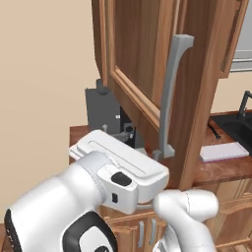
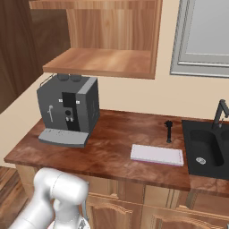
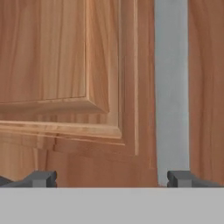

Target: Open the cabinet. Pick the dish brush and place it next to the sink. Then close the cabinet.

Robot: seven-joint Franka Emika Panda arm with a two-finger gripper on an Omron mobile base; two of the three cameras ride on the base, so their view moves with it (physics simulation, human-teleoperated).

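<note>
**A:** Where's the dish brush? Do you need to go back into the cabinet for it?

**B:** No. It lies flat on the bench, just beside the left rim of the sink, and the shelf inside the cabinet is bare. I'd judge you are at the last step, which is closing the cabinet.

**A:** And the fingers, what are they doing?

**B:** They're spread wide and holding nothing. In the hand view one tip is low on the left and the other low on the right, and both point straight at the face of the cabinet door.

**A:** So what should you line up on?

**B:** The grey bar handle. In the hand view its long axis runs top to bottom. It isn't centred in your gap but lies off to the right, directly above the right fingertip. The flat lower frame of the door fills the space between the tips.

**A:** Is the handle within reach as things stand?

**B:** Probably not squarely. If you mean to grip the bar, shift the hand towards the right of that view so the bar falls between the two tips. The fingers already straddle crosswise to the bar. If you would rather push, the flat wood ahead of you will serve.

**A:** Which way does the door have to go?

**B:** In the left base view it stands swung out towards you, above the coffee machine. It has to swing away from you and back against the cabinet front.
</note>
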